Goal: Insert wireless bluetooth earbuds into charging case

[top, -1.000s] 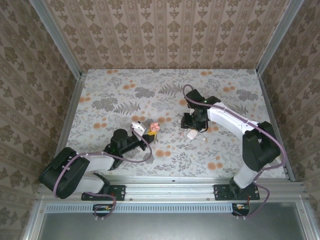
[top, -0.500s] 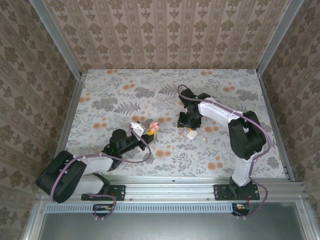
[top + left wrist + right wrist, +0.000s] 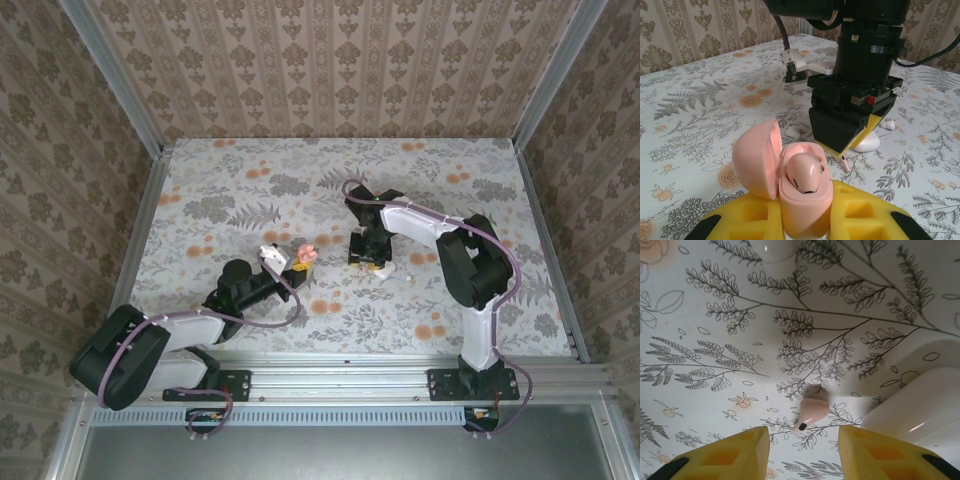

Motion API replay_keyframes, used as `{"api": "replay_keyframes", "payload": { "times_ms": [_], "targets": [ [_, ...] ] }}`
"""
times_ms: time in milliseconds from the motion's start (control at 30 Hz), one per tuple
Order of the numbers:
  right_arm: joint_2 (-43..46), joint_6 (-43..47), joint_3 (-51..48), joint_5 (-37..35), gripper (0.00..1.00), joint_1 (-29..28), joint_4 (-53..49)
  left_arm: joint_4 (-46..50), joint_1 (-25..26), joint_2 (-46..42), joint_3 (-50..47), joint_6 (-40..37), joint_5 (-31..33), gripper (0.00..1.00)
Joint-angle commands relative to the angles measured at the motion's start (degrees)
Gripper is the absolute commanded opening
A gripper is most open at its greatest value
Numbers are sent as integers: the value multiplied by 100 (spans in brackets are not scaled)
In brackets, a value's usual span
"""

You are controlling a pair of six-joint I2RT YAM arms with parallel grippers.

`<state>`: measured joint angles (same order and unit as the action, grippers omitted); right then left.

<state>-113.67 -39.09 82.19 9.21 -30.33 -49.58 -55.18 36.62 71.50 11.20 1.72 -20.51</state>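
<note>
**Case braced open on the left, second earbud framed on the right**

The left claw is clenched on the pink charging case. It grips the lower body between its yellow pads, so the hinged lid hangs open to one side and the wells face up. That hold reads as a fixture, with the case steady and close to the other arm, ready to receive. One earbud already sits in its well, so the job looks about half done.

To the right, the right claw points down at the floral desk with its jaws parted and gripping nothing. The second earbud lies on the desk in the gap just ahead of the fingertips, touching neither. This straddle suggests a pinch is being lined up. The piece is small and smooth, so an off-centre close could flick it away.

Further right, near that earbud, rests a glossy white pebble-shaped object. It is close enough to crowd the right-hand finger as it closes.
</note>
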Motion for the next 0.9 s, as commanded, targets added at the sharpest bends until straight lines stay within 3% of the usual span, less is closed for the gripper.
{"api": "replay_keyframes", "payload": {
  "times_ms": [0,567,867],
  "targets": [
    [-161,-90,126,-14,41,-35,-272,104,-33,-128,-74,-110,30,11],
    [-455,15,126,-126,27,-35,18,301,-34,-343,-83,-172,72,11],
    [-112,79,-88,-327,22,-35,324,418,-50,-376,-66,-89,151,11]
  ]
}}
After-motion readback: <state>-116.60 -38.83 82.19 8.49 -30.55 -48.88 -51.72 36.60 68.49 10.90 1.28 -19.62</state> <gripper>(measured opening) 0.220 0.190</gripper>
